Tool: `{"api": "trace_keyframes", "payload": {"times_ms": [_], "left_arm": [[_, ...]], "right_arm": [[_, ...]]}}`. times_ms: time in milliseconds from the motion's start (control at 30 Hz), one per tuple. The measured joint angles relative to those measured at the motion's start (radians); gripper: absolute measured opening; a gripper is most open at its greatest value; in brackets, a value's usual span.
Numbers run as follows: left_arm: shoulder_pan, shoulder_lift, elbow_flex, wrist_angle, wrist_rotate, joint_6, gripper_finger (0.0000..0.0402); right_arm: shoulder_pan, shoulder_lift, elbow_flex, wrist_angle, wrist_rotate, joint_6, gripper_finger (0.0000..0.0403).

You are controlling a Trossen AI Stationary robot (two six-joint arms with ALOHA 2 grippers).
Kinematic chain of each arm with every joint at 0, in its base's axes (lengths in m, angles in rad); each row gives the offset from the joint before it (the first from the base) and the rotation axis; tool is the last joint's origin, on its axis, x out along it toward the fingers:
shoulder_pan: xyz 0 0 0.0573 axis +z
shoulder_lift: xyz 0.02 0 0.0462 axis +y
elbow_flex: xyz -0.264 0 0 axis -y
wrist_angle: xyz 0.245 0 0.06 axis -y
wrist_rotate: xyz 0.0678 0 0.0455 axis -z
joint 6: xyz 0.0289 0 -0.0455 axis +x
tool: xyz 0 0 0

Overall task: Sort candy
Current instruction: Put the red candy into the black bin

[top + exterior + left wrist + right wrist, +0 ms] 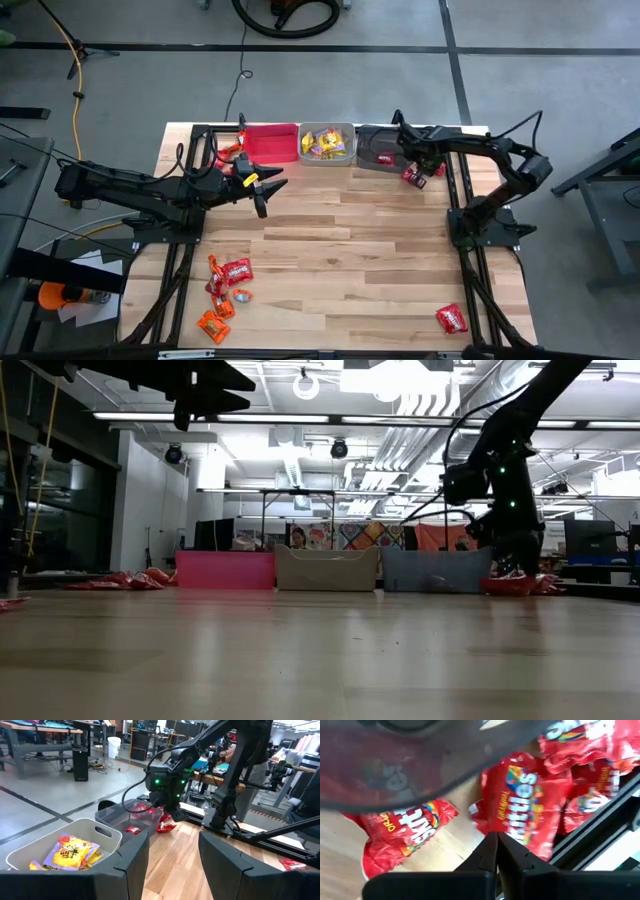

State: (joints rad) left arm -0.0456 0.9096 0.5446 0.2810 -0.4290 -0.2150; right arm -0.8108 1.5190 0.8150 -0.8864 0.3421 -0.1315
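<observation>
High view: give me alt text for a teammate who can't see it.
Seen from above, the right gripper reaches down to red candies beside the dark bin, while the left gripper hovers open near the red bin. The light grey bin between them holds yellow packets; more candy lies front left, and one red packet front right.

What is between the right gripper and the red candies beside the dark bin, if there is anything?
Nothing visible. The right gripper is low over the red candies lying on the table beside the dark bin. In its wrist view the fingers look closed, with a red packet directly ahead.
</observation>
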Motion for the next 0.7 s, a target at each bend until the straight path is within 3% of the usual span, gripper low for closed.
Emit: {"api": "trace_keyframes", "payload": {"times_ms": [267,433,567,700], "left_arm": [[0.0,0.0,0.0,-0.005,-0.001,0.0,0.0158],[0.0,0.0,0.0,-0.026,-0.002,0.0,0.0158],[0.0,0.001,0.0,-0.031,-0.002,-0.01,0.0158],[0.0,0.001,0.0,-0.031,-0.002,-0.018,0.0158]], "right_arm": [[0.0,-0.152,0.0,-0.017,-0.029,0.027,0.0001],[-0.012,-0.191,0.001,-0.015,-0.074,0.048,0.0022],[-0.031,-0.19,0.001,0.003,-0.203,0.039,0.0065],[-0.042,-0.19,0.001,0.024,-0.186,-0.023,0.0134]]}}
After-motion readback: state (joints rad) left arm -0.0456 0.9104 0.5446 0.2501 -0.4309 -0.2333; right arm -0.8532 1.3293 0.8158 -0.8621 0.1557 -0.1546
